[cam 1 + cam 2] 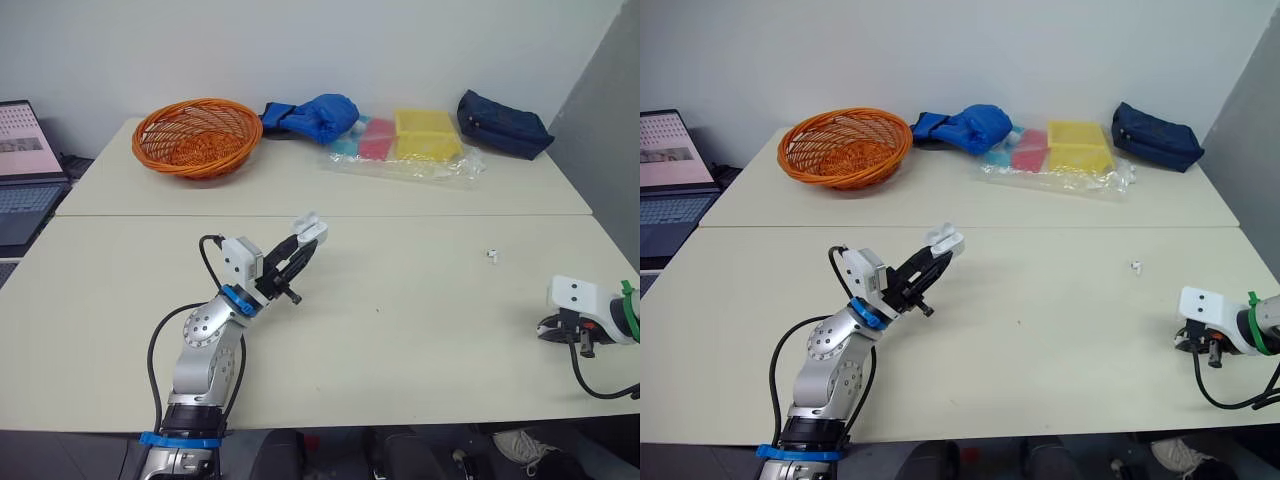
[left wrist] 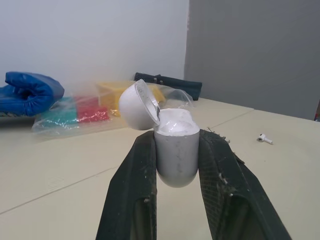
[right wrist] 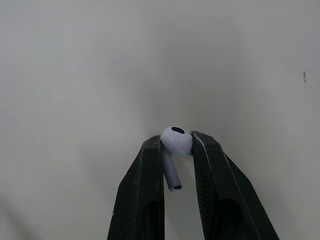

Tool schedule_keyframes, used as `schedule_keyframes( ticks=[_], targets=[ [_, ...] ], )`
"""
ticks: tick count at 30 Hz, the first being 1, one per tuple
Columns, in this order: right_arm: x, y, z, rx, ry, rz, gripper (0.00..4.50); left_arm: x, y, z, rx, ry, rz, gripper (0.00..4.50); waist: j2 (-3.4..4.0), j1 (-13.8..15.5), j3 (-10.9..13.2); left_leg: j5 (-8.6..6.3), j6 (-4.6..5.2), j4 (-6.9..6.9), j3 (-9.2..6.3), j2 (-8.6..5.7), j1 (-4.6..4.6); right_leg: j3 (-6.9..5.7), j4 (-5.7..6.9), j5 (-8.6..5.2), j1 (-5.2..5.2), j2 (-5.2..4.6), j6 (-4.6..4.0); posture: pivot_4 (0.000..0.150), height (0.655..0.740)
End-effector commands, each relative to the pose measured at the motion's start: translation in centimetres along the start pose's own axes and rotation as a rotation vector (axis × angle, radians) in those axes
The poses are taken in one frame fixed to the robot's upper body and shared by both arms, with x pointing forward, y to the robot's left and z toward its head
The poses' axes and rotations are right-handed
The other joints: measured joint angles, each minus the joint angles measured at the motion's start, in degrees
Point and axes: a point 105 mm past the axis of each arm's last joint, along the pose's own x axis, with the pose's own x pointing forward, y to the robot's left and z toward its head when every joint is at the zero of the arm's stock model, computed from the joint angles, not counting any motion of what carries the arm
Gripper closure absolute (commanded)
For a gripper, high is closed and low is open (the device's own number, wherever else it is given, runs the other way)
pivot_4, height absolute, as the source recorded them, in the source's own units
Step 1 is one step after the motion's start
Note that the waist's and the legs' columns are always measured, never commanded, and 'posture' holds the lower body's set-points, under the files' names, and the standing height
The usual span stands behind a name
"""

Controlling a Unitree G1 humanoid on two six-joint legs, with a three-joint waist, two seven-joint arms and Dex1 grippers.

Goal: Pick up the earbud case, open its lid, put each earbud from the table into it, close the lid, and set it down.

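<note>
the left end effector (image 1: 300, 248) is raised above the middle-left of the surface (image 1: 420, 350), its two black fingers (image 2: 131, 190) clamped on either side of the white earbud case (image 2: 175, 152). the case stands upright between them with its lid (image 2: 137, 106) flipped open and tilted back to one side. the right end effector (image 3: 176, 144) sits low over the near right part of the surface, fingers drawn narrow and pinching a white earbud (image 3: 173, 165) by its head, the stem pointing back between the fingers. whether this earbud touches the surface cannot be told. a second earbud (image 1: 492, 256) lies on the surface, well apart from the case and beyond the right end effector. along the far side sit an orange wicker basket (image 1: 197, 135), a blue bundle (image 1: 318, 116), a clear plastic bag (image 1: 410, 150) with coloured packs, and a dark blue pouch (image 1: 503, 123). a laptop (image 1: 25, 175) stands off the far left.
</note>
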Motion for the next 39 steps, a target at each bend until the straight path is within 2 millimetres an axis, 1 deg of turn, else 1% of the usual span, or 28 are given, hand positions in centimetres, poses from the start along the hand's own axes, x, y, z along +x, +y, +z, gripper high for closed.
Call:
schedule_keyframes(
  ticks=[1, 5, 10, 12, 15, 20, 25, 28, 31, 35, 39],
  targets=[
    [-0.96, -0.32, -0.9, 0.015, 0.057, 0.0, 4.06, 0.45, -0.67, 1.42, 0.032, -0.058, -0.015, 3.73, 0.0, 0.1, 0.0, 0.0, 0.0, 0.01, 0.0, 0.0, 0.0, 0.0, 0.0, 0.0, 0.01, 0.0, 0.0, 0.15, 0.74],
    [-1.03, -0.27, -1.21, 0.03, 0.075, 0.01, 4.06, 0.43, -0.94, 1.39, 0.027, -0.056, -0.02, 3.73, 0.0, 0.1, 0.0, 0.0, 0.0, 0.07, 0.02, -0.04, 0.01, 0.01, 0.0, 0.01, 0.04, -0.08, 0.02, 0.15, 0.74],
    [-0.44, -0.25, -1.16, 0.081, 0.059, 0.019, 4.06, 0.05, -0.85, 1.29, 0.027, -0.048, -0.022, 3.73, 0.0, 0.1, 0.0, 0.0, 0.0, 0.08, 0.02, -0.05, 0.02, 0.01, 0.0, 0.01, 0.04, -0.09, 0.02, 0.15, 0.74],
    [-0.37, -0.4, -1.16, 0.092, 0.052, 0.008, 3.33, 0.18, -0.77, 1.36, 0.028, -0.049, -0.022, 3.73, 0.0, 0.1, 0.0, 0.0, 0.0, 0.08, 0.01, -0.04, 0.02, -0.01, 0.0, 0.01, 0.04, -0.09, 0.02, 0.15, 0.74],
    [-0.45, -0.59, -1.24, 0.091, 0.052, -0.003, 2.4, 0.32, -0.62, 1.37, 0.03, -0.048, -0.023, 3.73, 0.0, 0.1, 0.0, 0.0, 0.0, 0.08, 0.01, -0.05, 0.02, 0.0, 0.0, 0.01, 0.05, -0.09, 0.02, 0.15, 0.74],
    [-0.52, -0.58, -1.45, 0.094, 0.058, -0.003, 2.4, 0.34, -0.72, 1.29, 0.029, -0.048, -0.025, 3.73, 0.0, 0.1, 0.0, 0.0, 0.0, 0.08, 0.01, -0.05, 0.01, -0.01, 0.0, 0.01, 0.05, -0.09, 0.02, 0.15, 0.74],
    [-0.61, -0.05, -1.86, 0.139, 0.074, 0.019, 2.4, 0.18, -0.86, 1.19, 0.026, -0.046, -0.025, 3.73, 0.0, 0.1, 0.0, 0.0, 0.0, 0.09, 0.0, -0.06, 0.02, -0.02, 0.0, 0.01, 0.07, -0.09, 0.02, 0.15, 0.74],
    [-0.62, 0.2, -1.77, 0.196, 0.071, 0.036, 2.4, 0.23, -0.85, 1.15, 0.025, -0.046, -0.024, 3.73, 0.0, 0.1, 0.0, 0.0, 0.0, 0.09, -0.01, -0.05, 0.02, -0.03, 0.0, 0.01, 0.08, -0.09, 0.02, 0.15, 0.74],
    [-0.57, -0.07, -1.65, 0.26, 0.073, 0.023, 2.4, 0.35, -0.74, 1.23, 0.026, -0.048, -0.024, 3.73, 0.0, 0.1, 0.0, 0.0, 0.0, 0.09, -0.01, -0.05, 0.02, -0.03, 0.0, 0.01, 0.08, -0.09, 0.02, 0.15, 0.74],
    [-0.45, -0.01, -1.63, 0.39, 0.068, 0.024, 2.4, 0.3, -0.59, 1.38, 0.03, -0.048, -0.019, 3.73, 0.0, 0.1, 0.0, 0.0, 0.0, 0.1, -0.01, -0.05, 0.02, -0.03, 0.01, 0.01, 0.08, -0.09, 0.02, 0.15, 0.74],
    [-0.27, 0.25, -1.47, 0.421, 0.063, 0.031, 2.4, 0.18, -0.77, 1.4, 0.03, -0.046, -0.021, 3.73, 0.0, 0.1, 0.0, 0.0, 0.0, 0.1, -0.01, -0.06, 0.02, -0.03, 0.01, 0.01, 0.08, -0.09, 0.02, 0.15, 0.74]
  ],
)
